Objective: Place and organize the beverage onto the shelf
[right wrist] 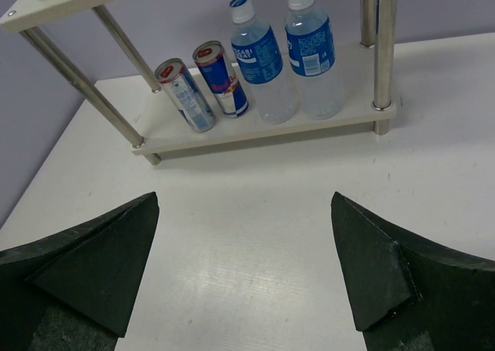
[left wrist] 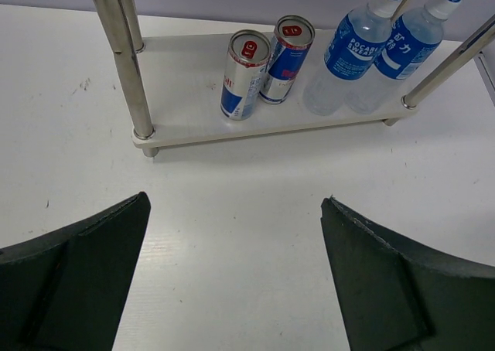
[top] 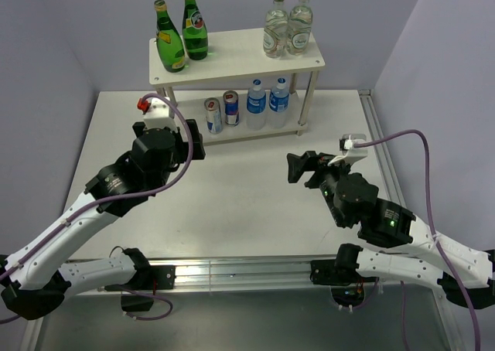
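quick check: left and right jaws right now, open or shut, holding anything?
Left gripper: open, holding nothing.
Right gripper: open, holding nothing.

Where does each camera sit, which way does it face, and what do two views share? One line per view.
Top external: above and behind the arms, looking down on table and shelf; left arm and right arm show.
Left wrist: low on the left arm, facing the shelf's lower tier; its open jaws frame the bottom.
Right wrist: the same from the right arm; open jaws below.
Shared: both wrist views show the cans and water bottles.
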Available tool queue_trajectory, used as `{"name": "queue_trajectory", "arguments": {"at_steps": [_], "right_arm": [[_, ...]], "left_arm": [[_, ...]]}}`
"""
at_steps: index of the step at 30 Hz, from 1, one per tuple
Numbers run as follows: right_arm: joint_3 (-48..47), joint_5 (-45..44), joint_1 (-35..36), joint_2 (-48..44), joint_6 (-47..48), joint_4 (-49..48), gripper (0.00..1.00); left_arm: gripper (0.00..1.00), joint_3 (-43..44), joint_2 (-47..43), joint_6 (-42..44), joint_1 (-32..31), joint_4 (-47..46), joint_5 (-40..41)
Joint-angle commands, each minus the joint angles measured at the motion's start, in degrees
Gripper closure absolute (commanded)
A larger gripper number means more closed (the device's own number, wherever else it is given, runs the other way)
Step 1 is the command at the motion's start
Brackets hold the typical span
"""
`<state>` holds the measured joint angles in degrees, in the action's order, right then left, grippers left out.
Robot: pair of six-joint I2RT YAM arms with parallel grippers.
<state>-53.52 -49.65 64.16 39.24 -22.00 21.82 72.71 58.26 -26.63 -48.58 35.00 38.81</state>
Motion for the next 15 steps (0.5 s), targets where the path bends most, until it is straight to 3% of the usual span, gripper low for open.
{"name": "queue_trajectory", "arguments": {"at_steps": [1,15], "right_arm": [[0.43,-1.94,0.44,-0.57,1.26,-2.31,0.01],[1.22,-2.29,0.35,-1.27,1.78,-3.72,0.01]], "left_arm": [[0.01,0.24,0.01,-0.70,-0.03,-0.73,-0.31],[0.01,-0.37,-0.95,-0.88,-0.03,-1.08,1.09]]}}
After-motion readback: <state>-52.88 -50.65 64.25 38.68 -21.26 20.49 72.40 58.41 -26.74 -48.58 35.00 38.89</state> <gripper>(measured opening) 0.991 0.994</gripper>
